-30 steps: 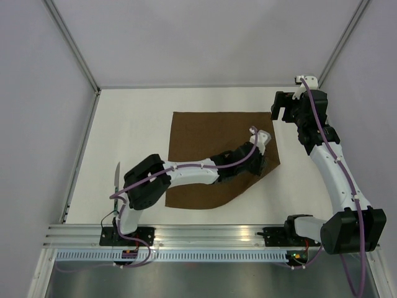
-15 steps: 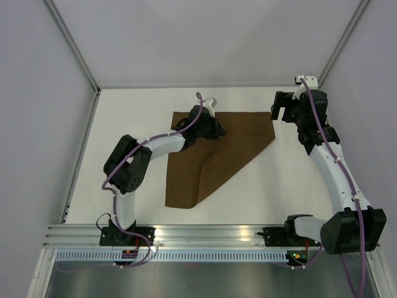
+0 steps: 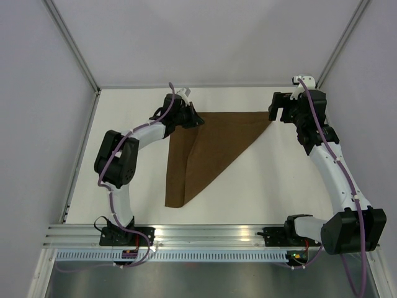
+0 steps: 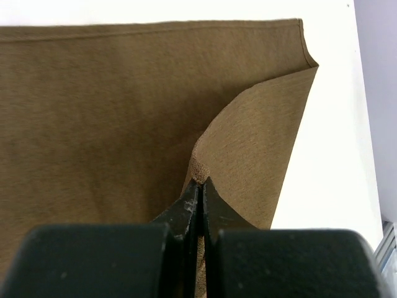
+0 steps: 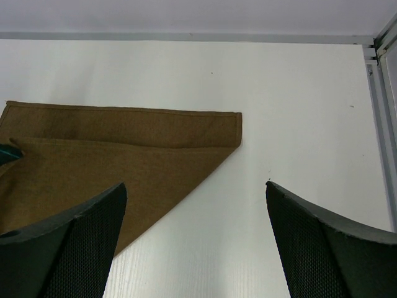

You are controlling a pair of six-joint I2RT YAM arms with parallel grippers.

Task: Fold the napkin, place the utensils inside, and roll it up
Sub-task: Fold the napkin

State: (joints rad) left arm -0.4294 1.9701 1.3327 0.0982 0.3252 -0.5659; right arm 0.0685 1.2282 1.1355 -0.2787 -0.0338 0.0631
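The dark brown napkin (image 3: 211,143) lies on the white table, being folded on the diagonal into a triangle. My left gripper (image 3: 196,120) is nearing its far left corner, shut on the napkin's folded-over corner; in the left wrist view the closed tips (image 4: 200,181) pinch the cloth (image 4: 111,93), whose flap still arches slightly off the lower layer. My right gripper (image 3: 276,109) is open and empty just beyond the napkin's far right corner. In the right wrist view it (image 5: 195,185) is over bare table beside the cloth (image 5: 124,155). The utensils are not visible.
The table (image 3: 136,205) is white, with grey walls close on the left, far and right sides. A metal rail (image 3: 205,233) runs along the near edge by the arm bases. My left arm (image 3: 115,164) stretches along the table's left side.
My left gripper is carrying the napkin's near right corner across toward the far left corner, making the triangle. The knife seen at the left edge a second ago no longer shows. The right arm barely moved.
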